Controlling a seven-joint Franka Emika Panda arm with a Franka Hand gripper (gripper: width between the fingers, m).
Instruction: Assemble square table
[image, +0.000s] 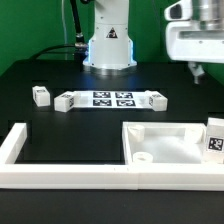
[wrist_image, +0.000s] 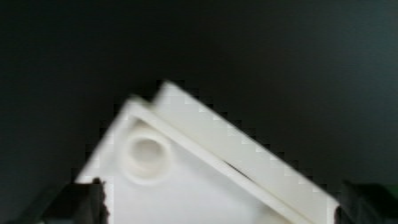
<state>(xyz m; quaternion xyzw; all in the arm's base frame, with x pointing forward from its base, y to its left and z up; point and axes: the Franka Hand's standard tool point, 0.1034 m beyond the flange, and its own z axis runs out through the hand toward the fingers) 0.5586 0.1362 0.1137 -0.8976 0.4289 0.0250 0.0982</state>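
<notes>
On the exterior view's left you have 2 small white leg blocks (image: 40, 96) on the black table (image: 60, 70), near the marker board (image: 110, 99). Further right, the square top (image: 175, 140) lies just beside the long white bar frame (image: 70, 178). The gripper (wrist_image: 222, 203) hangs over 1 corner of the top, jaws spread wide, pinching nothing. Your wrist view shows 1 round corner socket (wrist_image: 146, 155) below.

On the black table (image: 60, 125), the top (image: 175, 146) at lower right, the leg blocks (image: 40, 95) at left and the frame (image: 70, 177) are white; the marker board (image: 146, 101) carries black-white tags (image: 101, 98).
</notes>
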